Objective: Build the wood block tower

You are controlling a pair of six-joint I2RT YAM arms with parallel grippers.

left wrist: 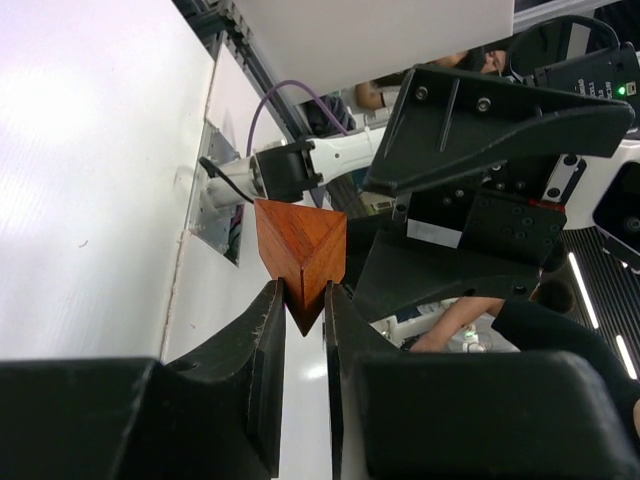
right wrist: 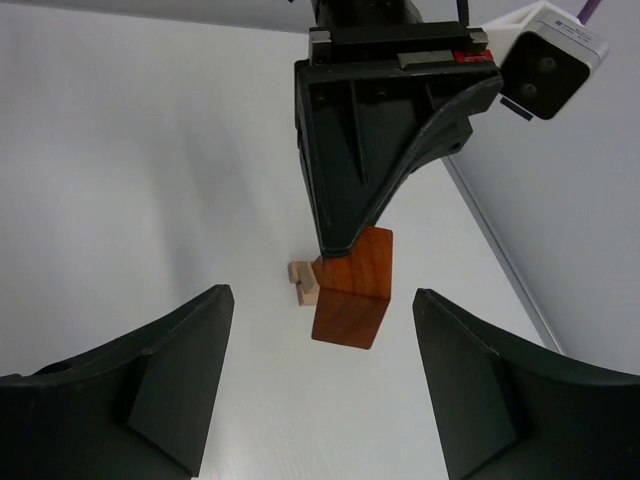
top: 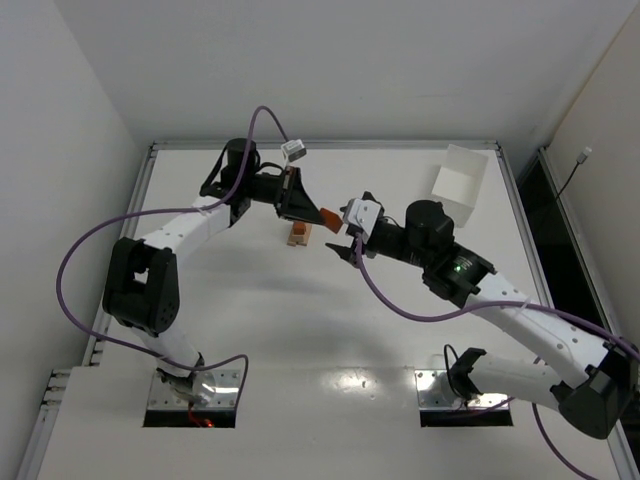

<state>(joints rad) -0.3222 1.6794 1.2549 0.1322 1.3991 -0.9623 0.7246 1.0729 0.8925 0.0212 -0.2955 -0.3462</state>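
My left gripper (top: 308, 208) is shut on a reddish-brown wedge-shaped wood block (top: 326, 216), pinching its lower corner (left wrist: 300, 250) between its fingertips and holding it in the air. In the right wrist view the block (right wrist: 350, 290) hangs from the left gripper (right wrist: 345, 245), just in front of the pale tan blocks (right wrist: 303, 283) on the table. The small tower (top: 298, 236) stands just below the left gripper, with pale pieces and a reddish one. My right gripper (top: 345, 250) is open and empty (right wrist: 320, 370), facing the held block from a short distance.
A white rectangular box (top: 460, 180) stands at the back right of the white table (top: 300, 330). Purple cables loop from both arms. A raised rim runs along the table's far and side edges.
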